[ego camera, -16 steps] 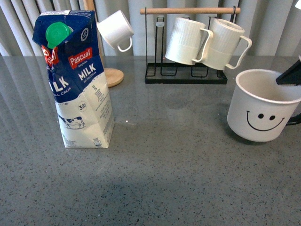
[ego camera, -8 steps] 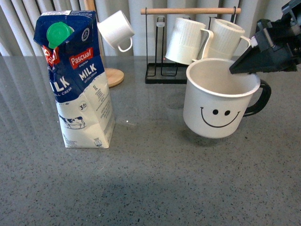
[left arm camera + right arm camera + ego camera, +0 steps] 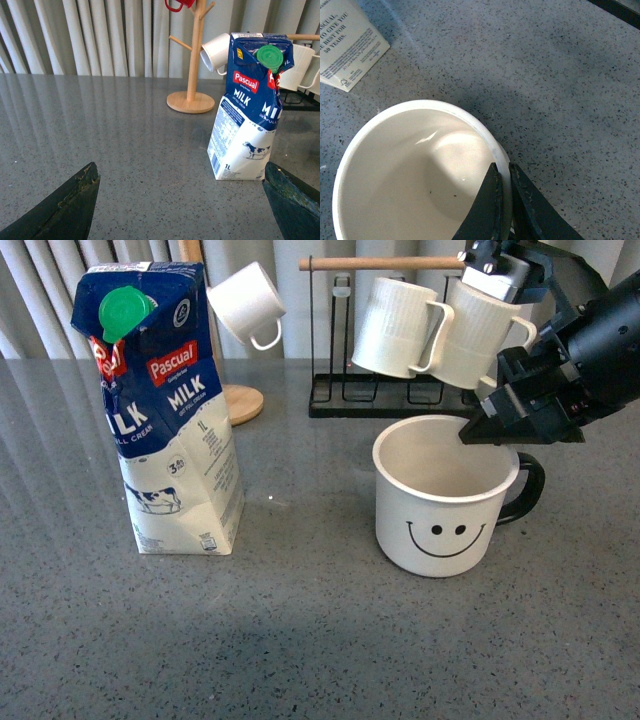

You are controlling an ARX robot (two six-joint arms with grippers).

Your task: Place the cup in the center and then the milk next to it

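Observation:
The cup (image 3: pixel 440 510), a wide white mug with a black smiley face and black handle, sits at or just above the grey table right of centre. My right gripper (image 3: pixel 478 430) is shut on its rim on the handle side; in the right wrist view the two dark fingers pinch the rim of the cup (image 3: pixel 395 170), with the gripper (image 3: pixel 503 169) over it. The milk (image 3: pixel 165 410), a blue-and-white Pascual carton with a green cap, stands upright at the left. It also shows in the left wrist view (image 3: pixel 250 105), ahead of my open, empty left gripper (image 3: pixel 180 175).
A black rack with a wooden bar (image 3: pixel 400 262) holds two ribbed white mugs (image 3: pixel 400 325) behind the cup. A wooden mug tree (image 3: pixel 192 55) with a small white cup (image 3: pixel 245 305) stands behind the milk. The table (image 3: pixel 300 640) is grey speckled stone.
My right gripper has carried the cup from the right edge leftward and lowered it toward the table, right of centre. The milk has not moved.

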